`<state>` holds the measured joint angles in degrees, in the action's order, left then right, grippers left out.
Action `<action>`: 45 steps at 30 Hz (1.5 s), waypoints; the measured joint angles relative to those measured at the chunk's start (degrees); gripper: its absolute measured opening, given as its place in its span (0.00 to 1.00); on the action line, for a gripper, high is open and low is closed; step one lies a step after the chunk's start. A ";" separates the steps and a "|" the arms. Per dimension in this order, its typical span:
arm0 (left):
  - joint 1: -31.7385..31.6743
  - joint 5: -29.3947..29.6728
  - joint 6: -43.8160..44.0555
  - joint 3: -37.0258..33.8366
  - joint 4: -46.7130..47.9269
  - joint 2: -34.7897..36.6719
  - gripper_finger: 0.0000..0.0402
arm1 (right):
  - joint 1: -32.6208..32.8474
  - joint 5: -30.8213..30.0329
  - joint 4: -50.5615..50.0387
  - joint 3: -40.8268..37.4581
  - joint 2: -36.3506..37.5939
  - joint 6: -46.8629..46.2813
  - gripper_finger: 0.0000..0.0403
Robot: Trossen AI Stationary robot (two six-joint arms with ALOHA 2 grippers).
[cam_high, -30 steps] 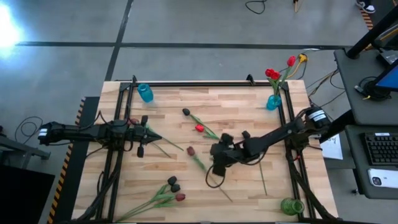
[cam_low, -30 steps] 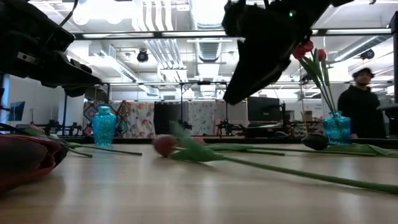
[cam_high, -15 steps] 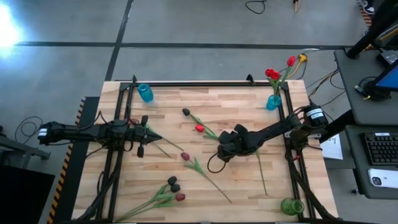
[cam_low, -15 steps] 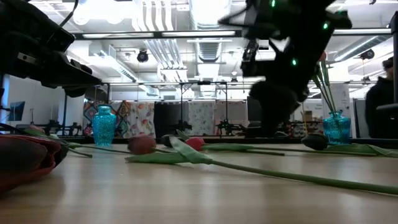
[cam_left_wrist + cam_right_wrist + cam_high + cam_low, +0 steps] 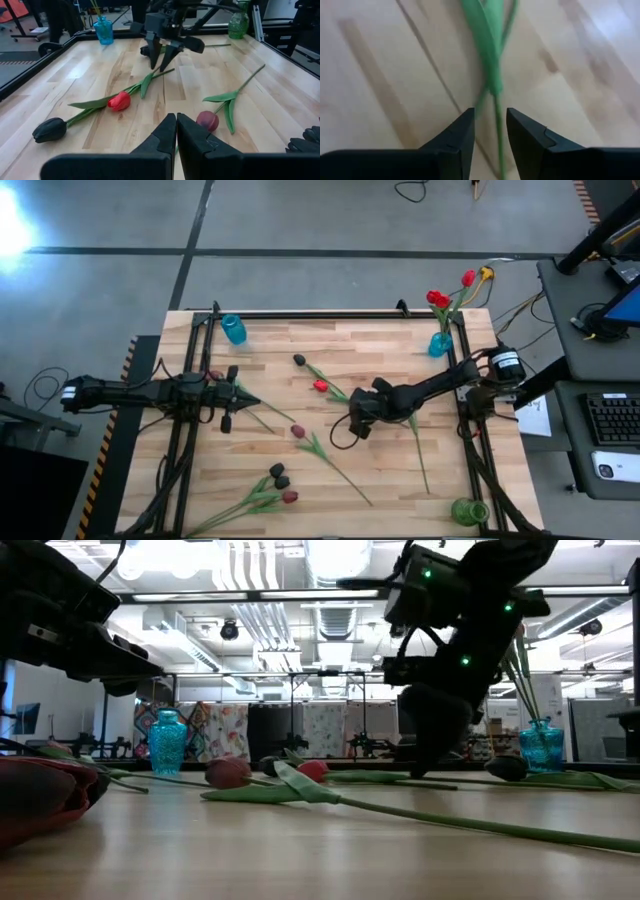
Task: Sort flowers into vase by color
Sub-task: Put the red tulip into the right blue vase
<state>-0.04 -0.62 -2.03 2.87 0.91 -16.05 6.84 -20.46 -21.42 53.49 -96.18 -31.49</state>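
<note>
My right gripper [image 5: 490, 131] points steeply down at the middle of the table [image 5: 352, 423], open by a narrow gap. A thin green stem [image 5: 496, 117] runs through that gap; I cannot tell whether the fingers touch it. The stem leads toward a red tulip [image 5: 320, 386] and a black tulip [image 5: 299, 360], which lie side by side on the wood; which of them it belongs to does not show. A maroon tulip [image 5: 297, 431] lies nearer. A blue vase [image 5: 440, 343] at the far right holds red flowers. My left gripper [image 5: 176, 132] waits shut at the table's left.
Another blue vase [image 5: 233, 330] stands at the far left corner and a green vase [image 5: 468, 510] at the near right corner. A bunch of dark and red tulips [image 5: 280, 478] lies near the front edge. Bare wood lies between the flowers.
My right gripper has gone from above the maroon tulip's stem toward the table's far edge and has sunk down to the stems beside the red tulip. Early in that second the maroon tulip slid a little toward the table's left edge; it lies still now.
</note>
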 joint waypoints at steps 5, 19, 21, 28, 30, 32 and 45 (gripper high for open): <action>0.00 0.00 -0.01 -0.02 0.00 0.00 0.00 | -1.93 -0.13 0.93 -0.04 0.00 2.27 0.25; -0.01 0.00 0.00 -0.02 0.02 0.00 0.00 | -3.51 2.94 1.38 -1.46 -0.02 4.55 0.23; 0.00 0.00 0.01 -0.01 0.01 0.00 0.00 | -3.59 2.43 2.03 -2.17 0.00 4.53 0.22; 0.00 0.01 0.00 -0.02 0.00 0.00 0.00 | -3.61 2.18 9.69 -4.74 0.05 5.87 0.16; -0.01 0.00 0.01 -0.02 0.00 0.00 0.00 | -3.70 3.03 9.77 -4.45 0.02 6.50 0.16; 0.00 0.01 0.00 -0.01 0.00 0.00 0.00 | -3.74 2.94 9.81 -4.39 0.00 7.00 0.17; -0.01 0.00 -0.01 -0.02 0.00 0.00 0.00 | -4.05 2.48 10.35 -1.81 0.64 10.24 0.31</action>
<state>-0.05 -0.62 -2.04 2.85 0.91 -16.05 2.79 -17.98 -11.08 51.68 -95.54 -21.25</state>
